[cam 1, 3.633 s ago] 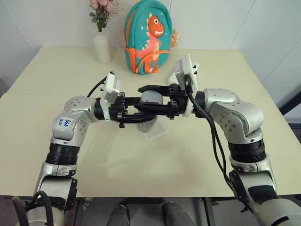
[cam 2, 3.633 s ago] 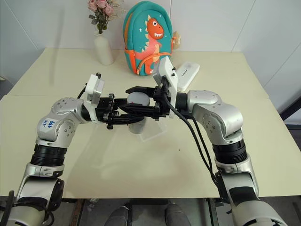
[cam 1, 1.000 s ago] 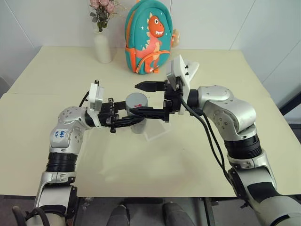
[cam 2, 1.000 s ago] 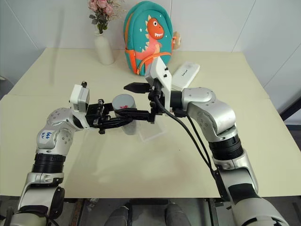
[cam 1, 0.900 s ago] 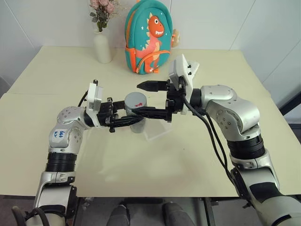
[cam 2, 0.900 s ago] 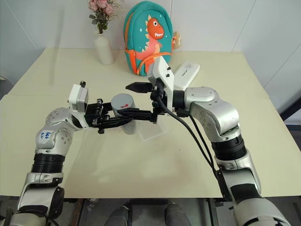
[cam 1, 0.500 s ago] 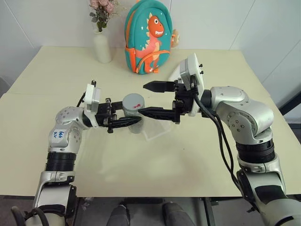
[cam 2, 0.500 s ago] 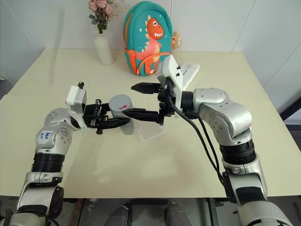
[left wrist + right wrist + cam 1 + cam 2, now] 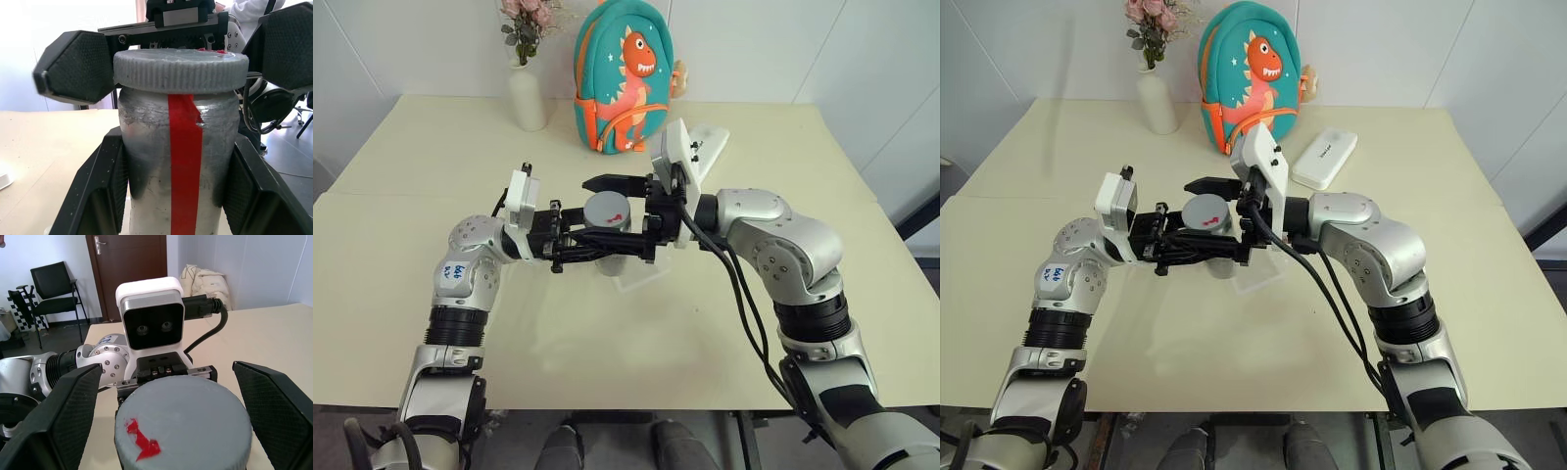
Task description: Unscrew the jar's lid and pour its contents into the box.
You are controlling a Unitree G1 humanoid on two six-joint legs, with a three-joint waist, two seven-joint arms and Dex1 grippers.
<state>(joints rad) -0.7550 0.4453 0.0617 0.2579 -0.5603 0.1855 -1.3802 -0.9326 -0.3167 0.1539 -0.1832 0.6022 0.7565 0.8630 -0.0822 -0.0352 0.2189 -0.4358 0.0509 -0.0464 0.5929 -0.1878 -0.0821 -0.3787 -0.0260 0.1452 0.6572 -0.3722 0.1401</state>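
My left claw (image 9: 592, 245) clamps the jar (image 9: 178, 171) by its body; my right claw (image 9: 605, 215) stands wide, fingers either side of the lid (image 9: 183, 423). I'd centre it, pinch the rim squarely, then twist.

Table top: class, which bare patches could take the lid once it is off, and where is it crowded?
Free: the cream table between the white vase and its left edge, and the wide stretch along the right edge past the white oblong case. Crowded: the middle, where both claws meet at the silvery jar above the clear plastic box, and the back by the teal dinosaur backpack.
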